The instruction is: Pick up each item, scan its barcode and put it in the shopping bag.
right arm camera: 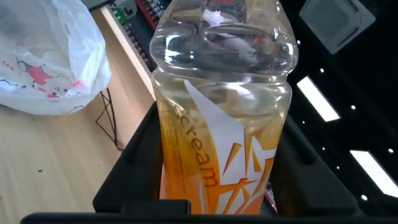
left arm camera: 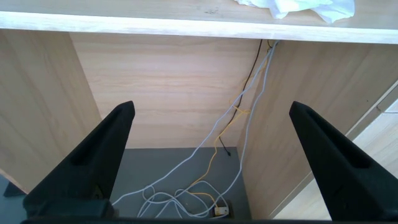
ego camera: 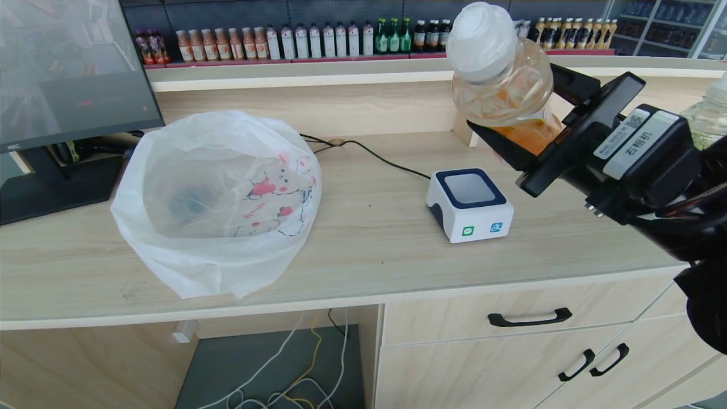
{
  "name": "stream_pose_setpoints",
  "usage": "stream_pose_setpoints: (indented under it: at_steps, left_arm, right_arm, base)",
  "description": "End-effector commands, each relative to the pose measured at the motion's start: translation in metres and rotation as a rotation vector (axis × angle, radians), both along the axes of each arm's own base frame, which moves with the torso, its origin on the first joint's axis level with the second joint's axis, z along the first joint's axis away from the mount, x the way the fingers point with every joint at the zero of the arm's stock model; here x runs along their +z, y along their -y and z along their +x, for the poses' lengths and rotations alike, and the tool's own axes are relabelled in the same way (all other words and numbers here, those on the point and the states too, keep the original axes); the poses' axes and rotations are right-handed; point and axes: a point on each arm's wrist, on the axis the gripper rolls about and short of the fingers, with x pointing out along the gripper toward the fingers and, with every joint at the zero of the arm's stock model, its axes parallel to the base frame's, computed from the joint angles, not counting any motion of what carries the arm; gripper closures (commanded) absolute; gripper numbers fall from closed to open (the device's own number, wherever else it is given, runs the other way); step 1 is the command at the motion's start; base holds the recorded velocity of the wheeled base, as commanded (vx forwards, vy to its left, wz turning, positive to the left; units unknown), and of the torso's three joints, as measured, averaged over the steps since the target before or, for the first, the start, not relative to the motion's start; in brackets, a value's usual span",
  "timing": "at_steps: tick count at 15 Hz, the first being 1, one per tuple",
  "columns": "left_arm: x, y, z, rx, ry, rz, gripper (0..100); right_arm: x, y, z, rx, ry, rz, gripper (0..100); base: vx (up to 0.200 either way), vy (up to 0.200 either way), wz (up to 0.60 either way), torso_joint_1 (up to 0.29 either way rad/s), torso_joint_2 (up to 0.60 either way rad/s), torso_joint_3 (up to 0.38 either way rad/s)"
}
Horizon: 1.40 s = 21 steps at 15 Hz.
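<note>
My right gripper [ego camera: 539, 150] is shut on a clear bottle [ego camera: 502, 79] with an orange label and white cap, held tilted in the air above and to the right of the white barcode scanner [ego camera: 469, 204]. The right wrist view looks up along the bottle [right arm camera: 221, 124] between the black fingers [right arm camera: 134, 180]. A white plastic shopping bag [ego camera: 218, 199] stands open on the counter's left half, with a pink cartoon print on it. My left gripper [left arm camera: 211, 162] hangs open below the counter edge, facing the leg space with cables on the floor.
A monitor [ego camera: 68, 62] stands at the counter's far left. The scanner's black cable [ego camera: 369, 150] runs across the counter behind the bag. Another clear bottle [ego camera: 710, 113] sits at the far right. Drawers with black handles [ego camera: 528, 318] are below. Shelves of bottles [ego camera: 341, 40] line the back.
</note>
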Motion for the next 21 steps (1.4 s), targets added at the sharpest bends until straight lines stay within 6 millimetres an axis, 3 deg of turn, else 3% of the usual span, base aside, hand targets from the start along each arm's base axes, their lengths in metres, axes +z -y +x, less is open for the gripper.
stream_pose_setpoints:
  at_steps: [1, 8, 14, 21]
  left_arm:
    - [0.000, 0.000, 0.000, 0.000, 0.000, 0.000, 0]
    - [0.000, 0.000, 0.000, 0.000, 0.000, 0.000, 0]
    - [0.000, 0.000, 0.000, 0.002, 0.000, 0.000, 0]
    - [0.000, 0.000, 0.000, 0.002, 0.002, 0.000, 0]
  right_arm:
    - [-0.024, -0.016, 0.020, 0.062, 0.008, -0.041, 100]
    - [-0.046, -0.025, 0.032, 0.181, 0.104, -0.177, 100]
    - [-0.053, -0.006, 0.048, 0.193, 0.139, -0.250, 100]
    - [-0.059, -0.007, 0.054, 0.181, 0.193, -0.292, 100]
  base:
    - [0.000, 0.000, 0.00, 0.000, 0.00, 0.000]
    - [0.000, 0.000, 0.00, 0.000, 0.00, 0.000]
    - [0.000, 0.000, 0.00, 0.000, 0.00, 0.000]
    - [0.000, 0.000, 0.00, 0.000, 0.00, 0.000]
